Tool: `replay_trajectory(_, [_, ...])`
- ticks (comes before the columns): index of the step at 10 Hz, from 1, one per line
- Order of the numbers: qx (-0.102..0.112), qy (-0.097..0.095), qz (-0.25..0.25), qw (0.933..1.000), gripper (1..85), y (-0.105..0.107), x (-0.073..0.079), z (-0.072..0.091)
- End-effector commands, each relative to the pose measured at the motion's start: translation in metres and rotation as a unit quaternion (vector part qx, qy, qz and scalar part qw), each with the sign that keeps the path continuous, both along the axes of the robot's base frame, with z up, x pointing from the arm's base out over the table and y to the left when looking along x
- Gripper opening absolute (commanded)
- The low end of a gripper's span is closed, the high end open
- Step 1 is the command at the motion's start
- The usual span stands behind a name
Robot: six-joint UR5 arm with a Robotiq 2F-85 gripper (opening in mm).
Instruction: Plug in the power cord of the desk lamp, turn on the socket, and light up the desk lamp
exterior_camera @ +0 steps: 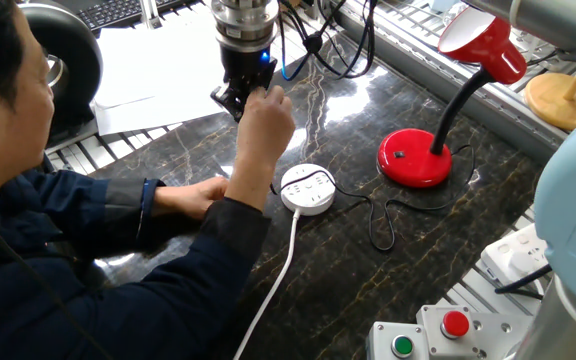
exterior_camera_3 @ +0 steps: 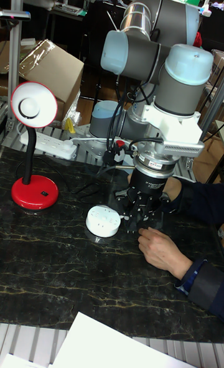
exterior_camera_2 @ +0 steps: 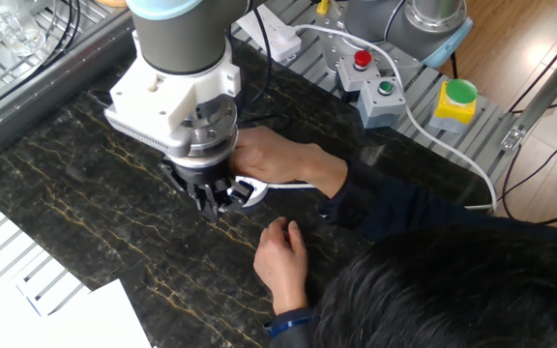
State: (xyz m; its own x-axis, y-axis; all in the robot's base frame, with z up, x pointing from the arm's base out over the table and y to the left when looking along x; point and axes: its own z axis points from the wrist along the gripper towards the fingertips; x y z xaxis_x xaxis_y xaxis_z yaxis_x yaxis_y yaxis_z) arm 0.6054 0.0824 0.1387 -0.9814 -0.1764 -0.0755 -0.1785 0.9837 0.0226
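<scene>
Dark marble counter (exterior_camera: 368,290): a person's raised hand (exterior_camera: 263,120) reaches the robot's jaws (exterior_camera: 236,100), whose grip state cannot be told. Just right sits the socket (exterior_camera: 308,188), the power cord (exterior_camera: 378,225) trailing to the desk lamp (exterior_camera: 418,150) farther right.

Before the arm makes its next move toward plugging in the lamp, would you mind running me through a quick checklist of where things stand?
1. Workspace free of people: not ok. A person's hand is raised right at the gripper.
2. Plug held in gripper: cannot tell; the hand hides its fingertips.
3. Socket reachable: ok, top holes uncovered, nothing plugged in.
4. Power cord: not ok, lying loose on the table, unplugged.
5. Desk lamp upright: ok.
6. Lamp lit: no.
</scene>
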Motion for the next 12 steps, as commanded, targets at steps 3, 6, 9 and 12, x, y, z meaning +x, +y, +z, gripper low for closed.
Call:
replay_trajectory(3, [0.018, 0.015, -0.048, 0.9986, 1.7, 0.009, -0.004, 0.0])
replay_trajectory(6, [-0.011, 0.022, -0.023, 0.9994, 1.7, -0.014, -0.011, 0.0])
replay_trajectory(9, [-0.022, 0.038, 0.001, 0.999, 1.7, -0.037, -0.033, -0.004])
replay_trajectory(12, [-0.017, 0.041, -0.008, 0.999, 1.7, -0.052, -0.052, -0.014])
